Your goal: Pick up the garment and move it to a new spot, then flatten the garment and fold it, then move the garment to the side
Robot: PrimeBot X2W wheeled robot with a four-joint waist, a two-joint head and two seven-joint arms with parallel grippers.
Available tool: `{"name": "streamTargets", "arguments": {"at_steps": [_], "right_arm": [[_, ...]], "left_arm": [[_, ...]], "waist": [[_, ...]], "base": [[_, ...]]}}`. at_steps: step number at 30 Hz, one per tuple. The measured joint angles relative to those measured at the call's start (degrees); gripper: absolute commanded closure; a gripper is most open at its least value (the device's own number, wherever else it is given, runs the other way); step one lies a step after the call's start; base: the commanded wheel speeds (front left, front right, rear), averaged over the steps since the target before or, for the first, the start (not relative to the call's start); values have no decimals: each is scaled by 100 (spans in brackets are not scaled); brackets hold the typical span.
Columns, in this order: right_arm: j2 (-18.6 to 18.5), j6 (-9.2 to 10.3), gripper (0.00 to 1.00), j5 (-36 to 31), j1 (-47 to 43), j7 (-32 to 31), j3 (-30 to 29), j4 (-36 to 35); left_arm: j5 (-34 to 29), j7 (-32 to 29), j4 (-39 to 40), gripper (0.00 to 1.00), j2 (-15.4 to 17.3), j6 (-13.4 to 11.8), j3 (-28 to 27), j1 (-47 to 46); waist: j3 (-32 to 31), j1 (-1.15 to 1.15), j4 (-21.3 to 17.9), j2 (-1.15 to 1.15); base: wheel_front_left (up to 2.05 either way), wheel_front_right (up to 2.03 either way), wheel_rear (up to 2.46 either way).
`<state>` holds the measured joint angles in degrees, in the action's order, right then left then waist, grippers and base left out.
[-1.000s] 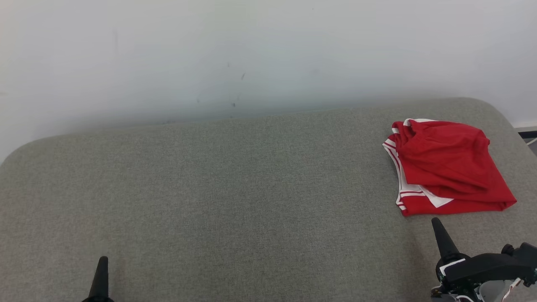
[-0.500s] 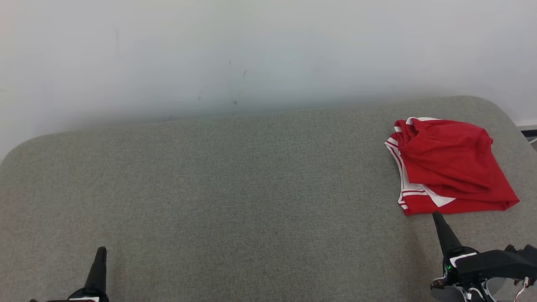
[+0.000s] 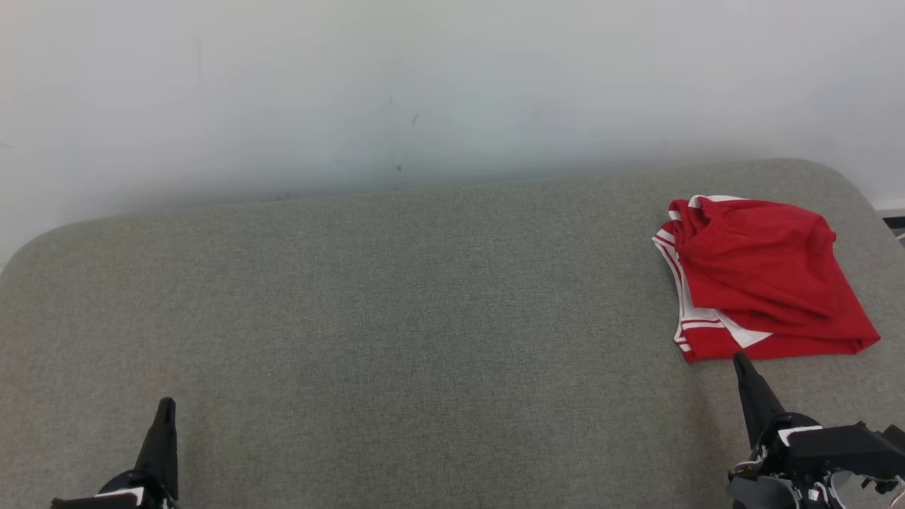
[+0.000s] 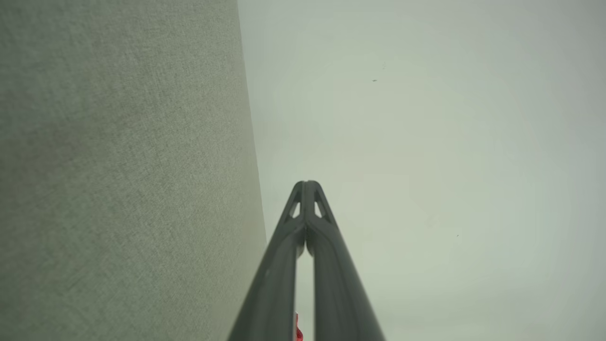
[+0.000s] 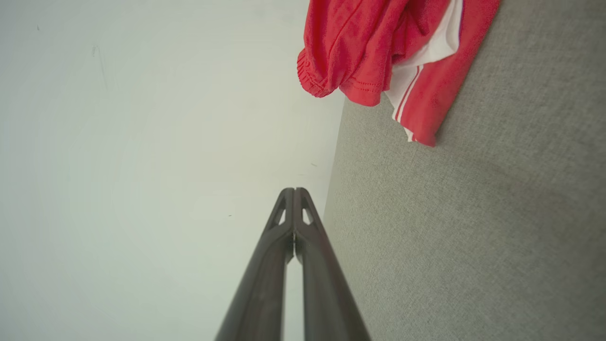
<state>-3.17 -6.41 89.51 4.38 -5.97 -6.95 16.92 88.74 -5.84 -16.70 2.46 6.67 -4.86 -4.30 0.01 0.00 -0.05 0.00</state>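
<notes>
1. Nearest the robot, the left gripper sits low at the near left of the grey cushioned surface. Its two fingers are pressed together with nothing between them.
2. The right gripper sits at the near right, also clenched and empty. Its tip points at the garment's near edge and lies close to it. The right wrist view shows bare grey fabric between tip and cloth, so I judge they are not touching.
3. The middle of the surface is bare, with no cloth spread out on it.
4. Farther back on the right lies the garment, red with white stripes. It is gathered into a compact, layered bundle near the surface's right end, with a rumpled top layer.
5. Behind everything stands a pale wall with a few small dark marks.
6. On progress, the bundle looks folded and already set off to the side, with both tools let go of it. That suggests the moving, flattening, folding and putting aside are done, with little or nothing left. The fold is loose rather than crisp.
</notes>
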Motion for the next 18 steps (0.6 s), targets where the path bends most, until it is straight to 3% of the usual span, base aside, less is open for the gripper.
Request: {"name": "streamTargets", "arguments": {"at_steps": [3, 18], "right_arm": [[51, -23, 100, 210, 20, -59, -63, 12], [55, -48, 100, 223, 71, -59, -66, 12]], "left_arm": [[250, -53, -38, 100, -15, 41, -29, -9], [256, -53, -43, 100, -20, 41, -31, -69]], "waist": [[9, 0, 5, 0], [9, 0, 5, 0]], "base": [[0, 0, 0], [0, 0, 0]]}}
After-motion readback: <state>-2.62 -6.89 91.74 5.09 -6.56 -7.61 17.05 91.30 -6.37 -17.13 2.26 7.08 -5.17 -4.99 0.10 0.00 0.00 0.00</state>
